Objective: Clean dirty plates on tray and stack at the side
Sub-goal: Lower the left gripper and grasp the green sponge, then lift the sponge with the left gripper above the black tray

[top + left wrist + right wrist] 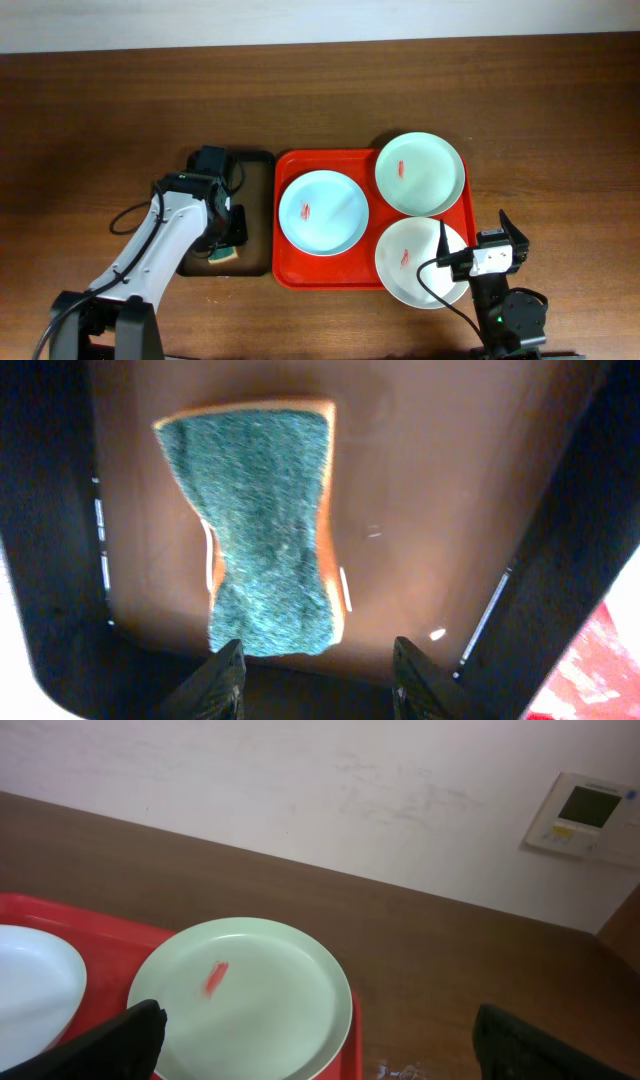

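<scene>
Overhead, left gripper parted over sponge in black tray, right gripper spread empty lower right, plates on red tray

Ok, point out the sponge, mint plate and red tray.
sponge (265,530), left wrist view, middle of green face
mint plate (245,1005), right wrist view, its centre
red tray (305,270), overhead view, bare lower-left floor

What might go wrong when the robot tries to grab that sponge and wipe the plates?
1. The sponge lies off toward one finger of the open left gripper, so a pinch may catch only its edge.
2. The nearest plate hangs over the rim of the red tray, close to the open right gripper; a nudge might tip it or slide it off.
</scene>
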Available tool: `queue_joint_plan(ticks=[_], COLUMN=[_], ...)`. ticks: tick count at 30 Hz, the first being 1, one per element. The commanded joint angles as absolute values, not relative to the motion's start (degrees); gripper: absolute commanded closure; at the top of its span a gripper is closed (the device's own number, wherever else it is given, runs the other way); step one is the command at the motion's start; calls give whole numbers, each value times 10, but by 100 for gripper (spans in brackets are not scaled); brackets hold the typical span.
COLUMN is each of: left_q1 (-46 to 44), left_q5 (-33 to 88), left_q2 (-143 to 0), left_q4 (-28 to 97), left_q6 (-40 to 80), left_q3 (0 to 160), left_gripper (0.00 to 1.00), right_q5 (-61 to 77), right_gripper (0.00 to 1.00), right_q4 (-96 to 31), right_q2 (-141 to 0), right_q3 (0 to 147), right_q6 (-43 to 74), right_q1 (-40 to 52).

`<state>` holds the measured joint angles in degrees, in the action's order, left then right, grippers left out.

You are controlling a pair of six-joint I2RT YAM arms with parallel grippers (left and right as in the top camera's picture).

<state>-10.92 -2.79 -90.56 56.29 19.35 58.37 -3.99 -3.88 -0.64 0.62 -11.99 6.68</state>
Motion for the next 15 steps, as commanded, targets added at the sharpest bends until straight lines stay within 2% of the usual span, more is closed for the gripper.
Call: queue_joint_plan(ticks=[1, 6, 10, 12, 15], left_q1=[-95, -89, -89, -89, -88], left_q5=[-73, -63, -26, -31, -65], left_q2=[-911, -911, -912, -912, -912], left_q4=[554, 482, 425, 427, 426], left_q6=[211, 232, 231, 231, 231], left_q3=[578, 527, 495, 493, 484], left_gripper=[58, 59, 75, 75, 70], right_q5=[-41, -41, -41, -41, -41], right_gripper=[2, 2, 2, 1, 1], right_q4=[-43, -43, -43, -43, -43], right_q2=[-4, -4, -4, -4, -4], right_q3=[3, 3, 3, 3, 3], right_q6=[-118, -118, -118, -118, -118], right_q1=[63, 63, 63, 63, 63])
